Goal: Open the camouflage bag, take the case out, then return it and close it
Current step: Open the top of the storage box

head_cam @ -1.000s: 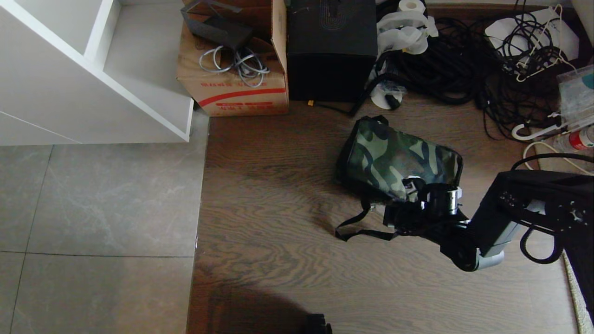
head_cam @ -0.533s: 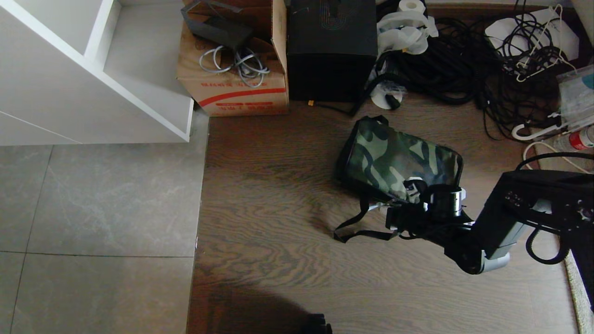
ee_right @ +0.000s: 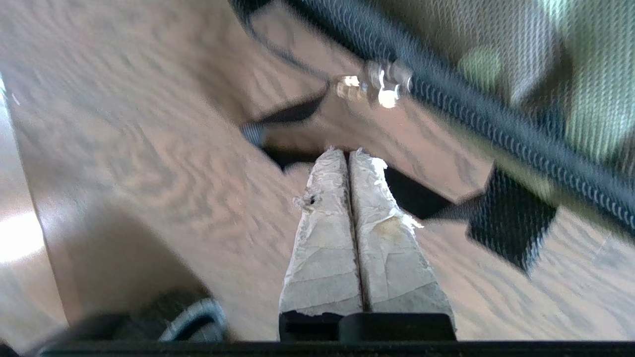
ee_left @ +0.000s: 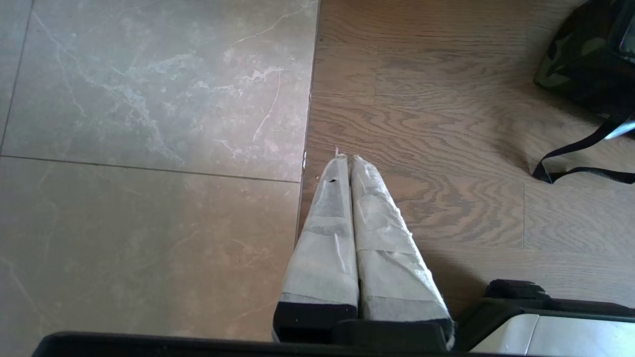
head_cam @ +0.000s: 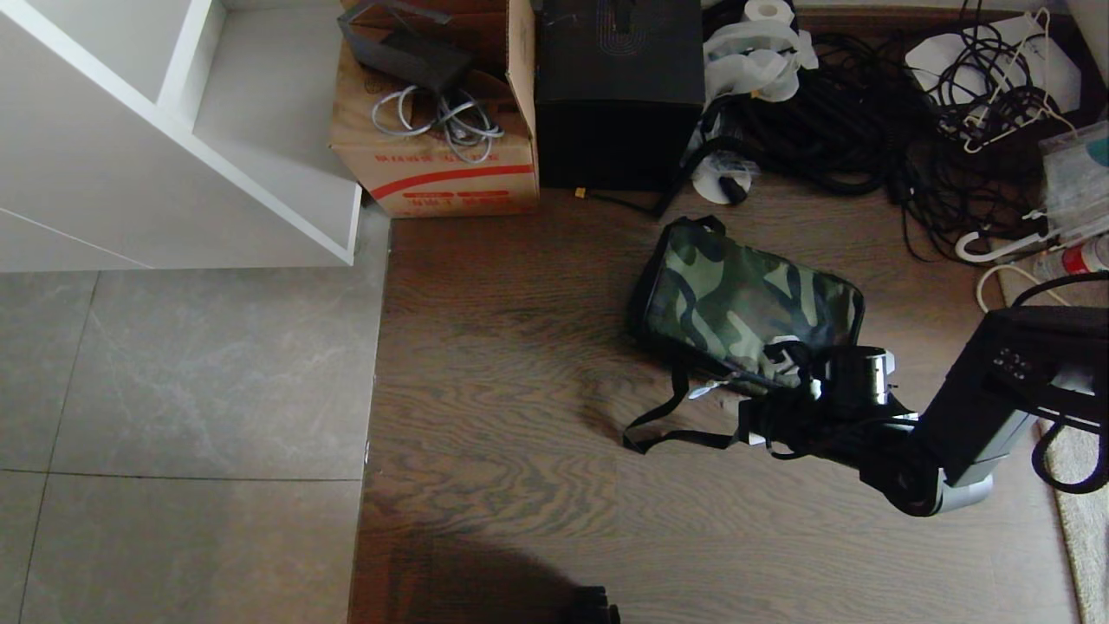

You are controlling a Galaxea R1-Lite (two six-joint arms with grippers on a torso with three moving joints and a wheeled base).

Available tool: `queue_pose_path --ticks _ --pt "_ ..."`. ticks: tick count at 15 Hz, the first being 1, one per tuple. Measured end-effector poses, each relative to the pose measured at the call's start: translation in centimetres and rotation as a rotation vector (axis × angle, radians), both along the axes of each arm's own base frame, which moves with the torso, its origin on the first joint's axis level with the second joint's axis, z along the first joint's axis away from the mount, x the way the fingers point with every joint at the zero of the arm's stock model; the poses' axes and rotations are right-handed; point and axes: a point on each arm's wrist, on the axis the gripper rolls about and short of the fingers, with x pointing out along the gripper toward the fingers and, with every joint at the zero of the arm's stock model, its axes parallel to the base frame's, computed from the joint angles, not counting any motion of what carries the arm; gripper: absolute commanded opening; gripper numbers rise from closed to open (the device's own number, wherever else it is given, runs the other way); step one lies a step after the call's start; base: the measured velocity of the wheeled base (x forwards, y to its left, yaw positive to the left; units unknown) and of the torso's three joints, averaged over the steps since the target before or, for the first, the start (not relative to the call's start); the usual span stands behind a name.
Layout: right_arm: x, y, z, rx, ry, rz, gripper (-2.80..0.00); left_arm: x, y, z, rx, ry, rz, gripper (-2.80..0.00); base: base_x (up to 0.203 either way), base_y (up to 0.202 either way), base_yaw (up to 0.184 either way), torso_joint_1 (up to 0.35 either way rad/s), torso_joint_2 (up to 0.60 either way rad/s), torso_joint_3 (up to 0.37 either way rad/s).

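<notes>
On the wooden floor, right of centre: camouflage bag (head_cam: 749, 303), lying flat and closed, black strap (head_cam: 671, 425) trailing from its near edge. Right end effector (ee_right: 347, 151) at that near edge, taped fingers pressed together; nothing appears to be between them, though the wrist view is blurred. Left end effector (ee_left: 345, 157) parked over the tile-wood seam, fingers together, empty. Behind the bag: black box (head_cam: 619, 91), cardboard carton (head_cam: 433, 165).
</notes>
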Motion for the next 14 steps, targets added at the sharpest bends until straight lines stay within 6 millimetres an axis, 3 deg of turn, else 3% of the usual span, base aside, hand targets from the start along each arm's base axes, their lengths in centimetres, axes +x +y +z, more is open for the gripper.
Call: queue_pose_path --ticks 2,3,14 --pt "-0.2 0.0 0.2 -0.011 -0.002 0.001 -2.8 0.0 0.0 0.0 0.0 0.0 0.0 -2.8 0.0 0.0 0.0 0.0 0.0 0.0" --pt "-0.3 0.1 0.2 -0.011 -0.003 0.003 0.0 0.0 0.0 0.0 0.0 0.0 0.0 -2.8 0.0 0.0 0.0 0.0 0.0 0.0" --pt "1.8 2.5 -0.5 0.057 -0.095 -0.048 0.0 0.0 0.0 0.0 0.0 0.0 0.0 -2.8 0.0 0.0 0.0 0.0 0.0 0.0"
